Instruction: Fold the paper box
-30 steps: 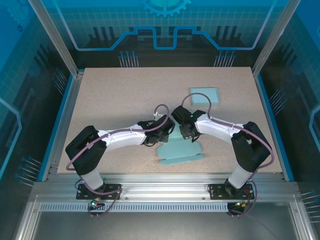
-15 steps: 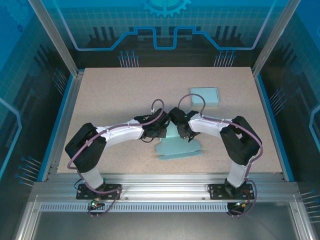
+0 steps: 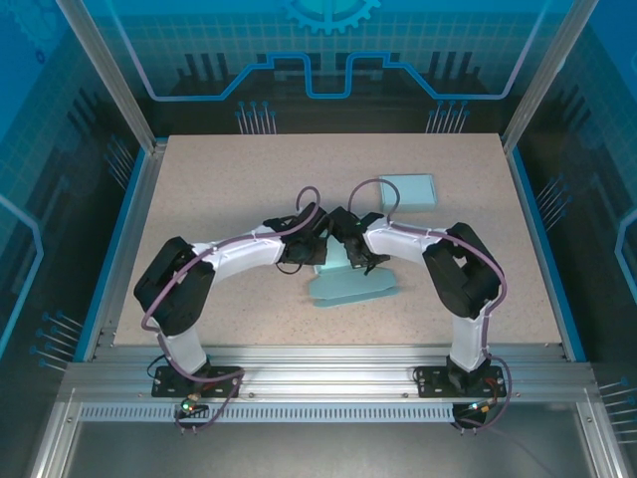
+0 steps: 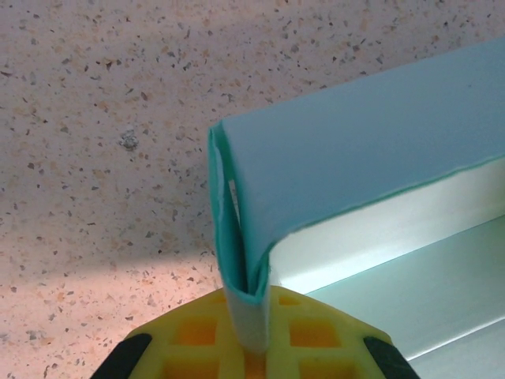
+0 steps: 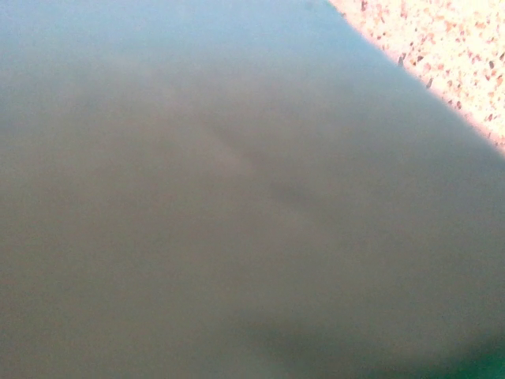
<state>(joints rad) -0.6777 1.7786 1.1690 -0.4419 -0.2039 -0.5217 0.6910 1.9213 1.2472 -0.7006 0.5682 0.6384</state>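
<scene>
Broadly, speckled table (image 3: 219,199) under both arms, bases at its near edge. Around the middle, slightly toward the near side, pale teal paper box (image 3: 358,289), mostly flat, one edge raised beneath the two wrists. Farther back and to the right, well apart, smaller teal box (image 3: 408,190) lying flat. At the raised edge, left end effector (image 3: 317,257), extended in from the left. Seen in its wrist view (image 4: 251,335) as clenched, yellow pads (image 4: 189,339) pinching a doubled-over flap of the paper box (image 4: 355,158), held upright above the table. Opposite, right end effector (image 3: 356,261), close beside the left one and over the same raised edge. In its wrist view, blurred grey-teal paper box (image 5: 237,197) very near the lens, sliver of table (image 5: 458,55) at upper right. Cannot tell whether clenched or released, nor whether gripping anything.
</scene>
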